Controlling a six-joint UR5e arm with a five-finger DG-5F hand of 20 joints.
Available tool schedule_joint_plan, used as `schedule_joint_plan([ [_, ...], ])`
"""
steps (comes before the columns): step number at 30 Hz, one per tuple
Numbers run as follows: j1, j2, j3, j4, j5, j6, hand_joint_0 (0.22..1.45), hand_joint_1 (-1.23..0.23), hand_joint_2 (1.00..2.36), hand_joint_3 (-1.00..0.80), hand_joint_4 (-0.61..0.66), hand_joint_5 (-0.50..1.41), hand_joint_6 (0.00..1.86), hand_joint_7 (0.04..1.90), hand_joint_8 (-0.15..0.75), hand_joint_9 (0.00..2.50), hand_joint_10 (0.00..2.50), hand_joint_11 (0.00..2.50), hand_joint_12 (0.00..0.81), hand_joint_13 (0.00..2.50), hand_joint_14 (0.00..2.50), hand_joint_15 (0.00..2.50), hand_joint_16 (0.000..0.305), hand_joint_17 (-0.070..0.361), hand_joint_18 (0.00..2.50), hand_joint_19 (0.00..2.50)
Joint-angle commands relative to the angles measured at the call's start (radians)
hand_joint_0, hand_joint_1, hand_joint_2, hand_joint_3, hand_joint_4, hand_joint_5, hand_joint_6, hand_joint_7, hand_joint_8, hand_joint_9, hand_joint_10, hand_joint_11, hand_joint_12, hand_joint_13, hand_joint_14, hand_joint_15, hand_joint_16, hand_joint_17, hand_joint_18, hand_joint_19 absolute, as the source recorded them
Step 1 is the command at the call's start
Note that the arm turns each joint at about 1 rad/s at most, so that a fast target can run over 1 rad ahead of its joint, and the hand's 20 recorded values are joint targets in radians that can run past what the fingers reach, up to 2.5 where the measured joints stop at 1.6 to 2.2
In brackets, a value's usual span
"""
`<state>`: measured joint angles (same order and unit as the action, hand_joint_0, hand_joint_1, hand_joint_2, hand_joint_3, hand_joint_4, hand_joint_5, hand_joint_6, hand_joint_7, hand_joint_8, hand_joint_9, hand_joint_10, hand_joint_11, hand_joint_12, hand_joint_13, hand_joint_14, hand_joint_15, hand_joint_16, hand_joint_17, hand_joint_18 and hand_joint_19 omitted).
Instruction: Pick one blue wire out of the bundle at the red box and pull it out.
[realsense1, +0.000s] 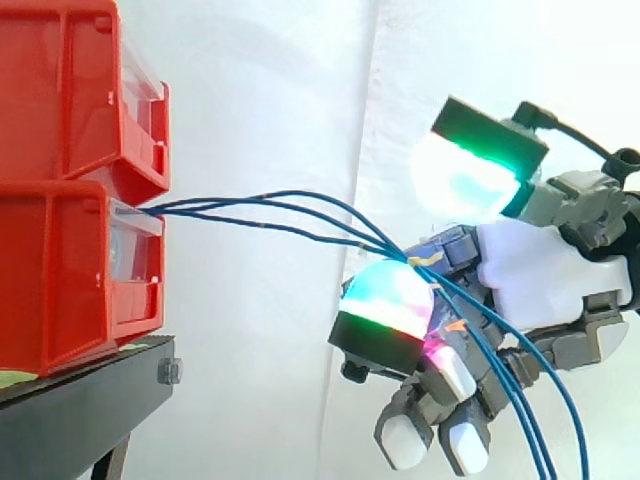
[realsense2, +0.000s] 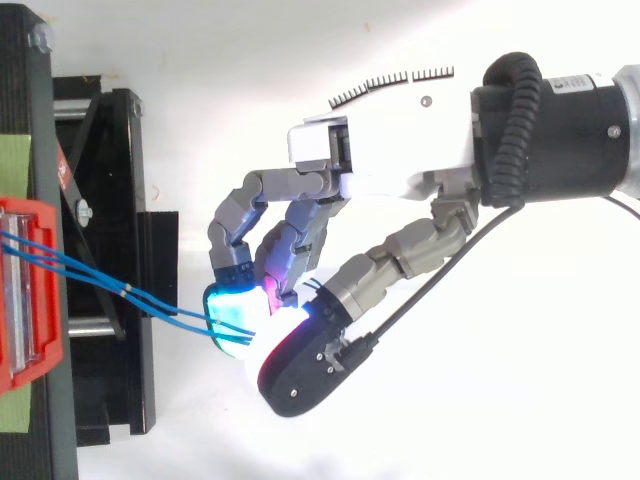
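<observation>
White curtain (realsense1: 270, 90) backs the red box (realsense1: 55, 280) on its stand (realsense1: 80, 400), from whose front blue wires (realsense1: 295, 193) run to the hand (realsense2: 390, 150). We see curled fingers (realsense2: 240, 210) around the wires, the glowing pads (realsense1: 388, 298) still apart; whether one is singled out we cannot tell. We judge the grasp not yet made and the pull left, since all wires enter the box.

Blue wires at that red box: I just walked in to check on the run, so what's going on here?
The robot's hand has its curled fingers around the blue wires, a little way out from the lower red box on the black stand. The wires run from the box front to the glowing pads, then hang down past the hand. No wire is pinched yet. None is out of the box yet.
</observation>
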<state>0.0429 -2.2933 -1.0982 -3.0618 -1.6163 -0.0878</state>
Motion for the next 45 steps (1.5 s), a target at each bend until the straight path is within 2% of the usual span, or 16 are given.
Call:
schedule_joint_plan([
  [1, -0.001, 0.0, 0.0, 0.0, -0.002, 0.002, 0.55, -0.76, 1.0, -0.44, 0.14, -0.2, 0.92, 1.0, 0.328, 0.82, 0.01, 0.59, 0.429, 0.67, 0.02, 0.39, 0.056, 0.127, 0.67, 0.5],
  [5, -0.001, 0.0, 0.0, 0.0, -0.002, 0.002, 0.58, -0.73, 1.01, -0.33, 0.12, -0.2, 0.92, 1.02, 0.326, 0.83, 0.01, 0.59, 0.422, 0.67, 0.01, 0.39, 0.055, 0.123, 0.67, 0.5],
  [12, -0.001, 0.006, 0.0, 0.0, -0.002, 0.003, 0.63, -0.77, 1.01, -0.28, 0.05, -0.2, 0.92, 1.03, 0.324, 0.83, 0.02, 0.59, 0.419, 0.69, 0.01, 0.39, 0.054, 0.12, 0.67, 0.49],
  [16, -0.003, 0.015, 0.0, 0.0, 0.0, 0.003, 0.66, -0.81, 1.01, -0.33, 0.04, -0.21, 0.93, 0.99, 0.319, 0.83, 0.02, 0.59, 0.418, 0.69, 0.01, 0.38, 0.053, 0.12, 0.68, 0.48],
  [22, -0.009, 0.023, 0.001, -0.02, -0.011, 0.003, 0.69, -0.85, 1.0, -0.5, 0.13, -0.21, 0.92, 0.96, 0.315, 0.82, 0.01, 0.58, 0.414, 0.7, 0.01, 0.37, 0.053, 0.12, 0.7, 0.46],
  [25, -0.011, 0.025, 0.0, -0.021, -0.014, 0.002, 0.64, -0.81, 1.0, -0.5, 0.16, -0.21, 0.92, 0.95, 0.316, 0.82, 0.01, 0.58, 0.415, 0.7, 0.01, 0.38, 0.053, 0.12, 0.7, 0.47],
  [29, -0.012, 0.026, 0.0, -0.032, -0.017, 0.003, 0.51, -0.63, 1.0, -0.5, 0.19, -0.21, 0.92, 0.94, 0.341, 0.83, 0.01, 0.59, 0.441, 0.71, 0.01, 0.39, 0.058, 0.13, 0.72, 0.49],
  [32, -0.011, 0.026, 0.0, -0.031, -0.017, 0.003, 0.49, -0.49, 1.0, -0.5, 0.2, -0.2, 0.91, 0.94, 0.356, 0.84, 0.02, 0.58, 0.459, 0.71, 0.01, 0.39, 0.061, 0.138, 0.72, 0.5],
  [36, -0.011, 0.028, 0.0, -0.031, -0.017, 0.003, 0.48, -0.42, 1.0, -0.5, 0.2, -0.2, 0.91, 0.96, 0.364, 0.84, 0.01, 0.58, 0.463, 0.71, 0.01, 0.4, 0.063, 0.142, 0.71, 0.51],
  [39, -0.011, 0.026, 0.0, -0.031, -0.017, 0.003, 0.52, -0.53, 1.0, -0.5, 0.18, -0.2, 0.91, 0.96, 0.349, 0.84, 0.02, 0.58, 0.442, 0.7, 0.01, 0.4, 0.059, 0.134, 0.68, 0.5],
  [41, -0.011, 0.026, 0.001, -0.029, -0.017, 0.003, 0.59, -0.67, 1.01, -0.42, 0.17, -0.2, 0.91, 0.96, 0.324, 0.83, 0.02, 0.58, 0.419, 0.69, 0.01, 0.4, 0.055, 0.124, 0.65, 0.49],
  [45, -0.011, 0.026, 0.0, -0.029, -0.017, 0.003, 0.65, -0.77, 1.01, -0.41, 0.13, -0.21, 0.92, 0.95, 0.31, 0.77, 0.01, 0.57, 0.412, 0.68, 0.01, 0.38, 0.054, 0.121, 0.65, 0.46],
])
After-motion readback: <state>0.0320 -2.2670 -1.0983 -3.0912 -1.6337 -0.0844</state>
